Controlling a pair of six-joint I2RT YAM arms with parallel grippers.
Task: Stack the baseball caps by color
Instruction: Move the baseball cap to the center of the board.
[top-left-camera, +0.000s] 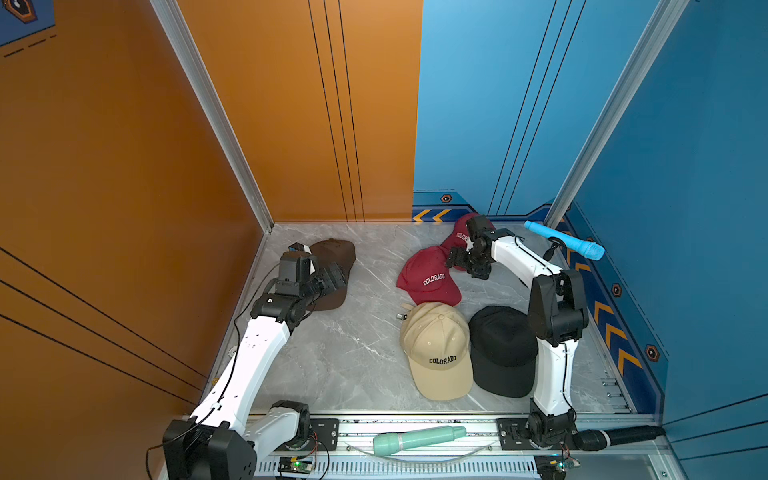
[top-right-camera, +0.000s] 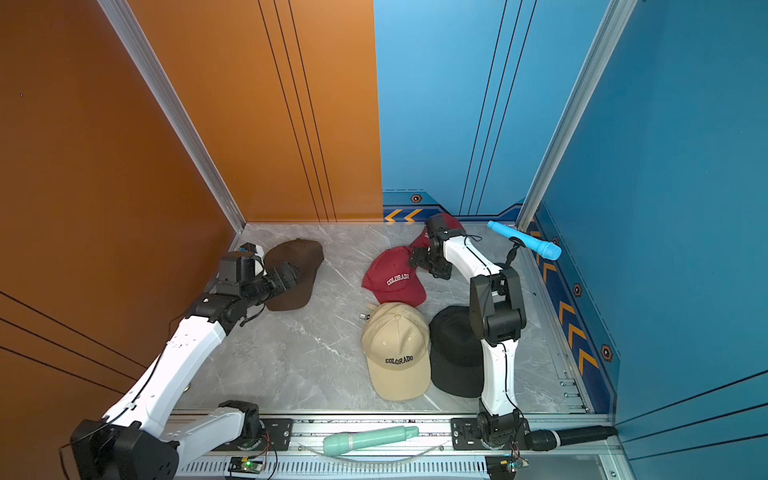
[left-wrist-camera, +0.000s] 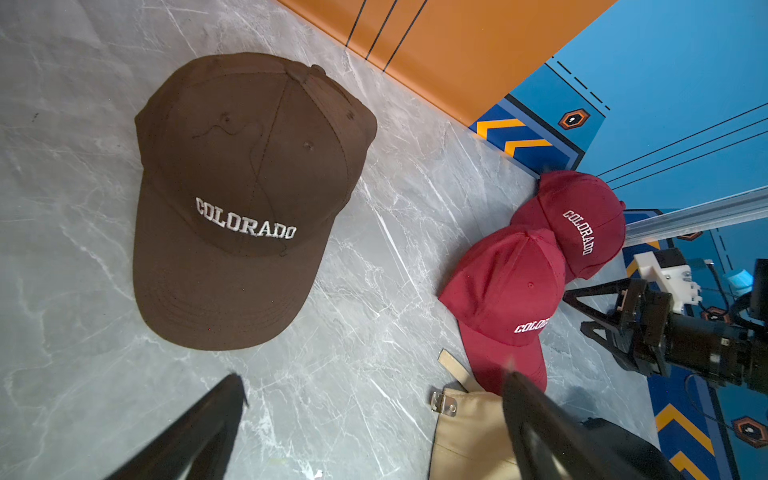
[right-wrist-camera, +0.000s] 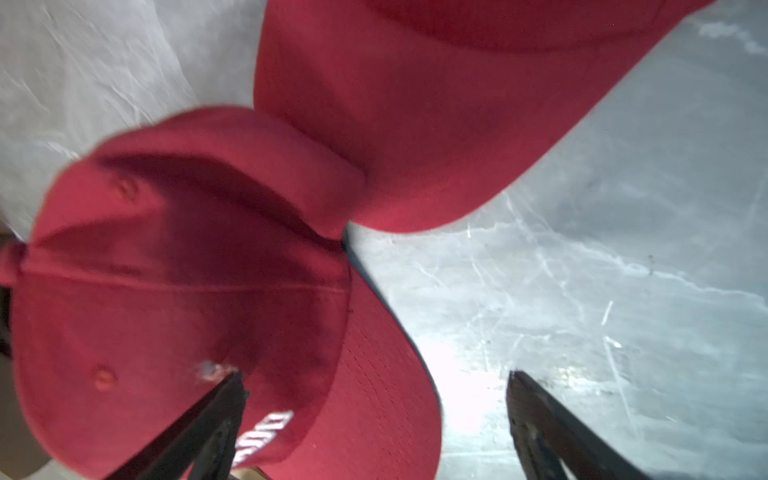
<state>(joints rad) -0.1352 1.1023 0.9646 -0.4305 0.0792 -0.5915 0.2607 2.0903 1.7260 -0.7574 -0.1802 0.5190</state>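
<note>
A beige fabric cap with black "COLORADO" lettering (top-left-camera: 436, 349) lies on the grey marble-patterned tabletop (top-left-camera: 353, 353) and serves as the reference here. Touching it on its right side is a plain black fabric cap (top-left-camera: 500, 349), partly hidden by the right arm. Just beyond the beige cap lies a dark red fabric cap with white "COLORADO" lettering (top-left-camera: 428, 276), and farther beyond that, meeting it at the edge, lies a second dark red lettered cap (top-left-camera: 459, 235) by the back wall. Well to the left of the beige cap and farther back lies a dark brown fabric cap with white "COLORADO" lettering (left-wrist-camera: 245, 199).

The left gripper (top-left-camera: 336, 277) hangs over the brown cap's brim with its jaws spread wide and nothing between them. The right gripper (right-wrist-camera: 376, 378) hovers beyond the beige cap, its jaws released too, with one finger (right-wrist-camera: 224, 399) over the nearer red cap's crown; I cannot tell whether it touches.

A blue toy microphone (top-left-camera: 563, 240) leans far to the beige cap's right, while a mint-green toy microphone (top-left-camera: 417, 439) and a black microphone (top-left-camera: 619, 436) lie on the rail nearer than it
</note>
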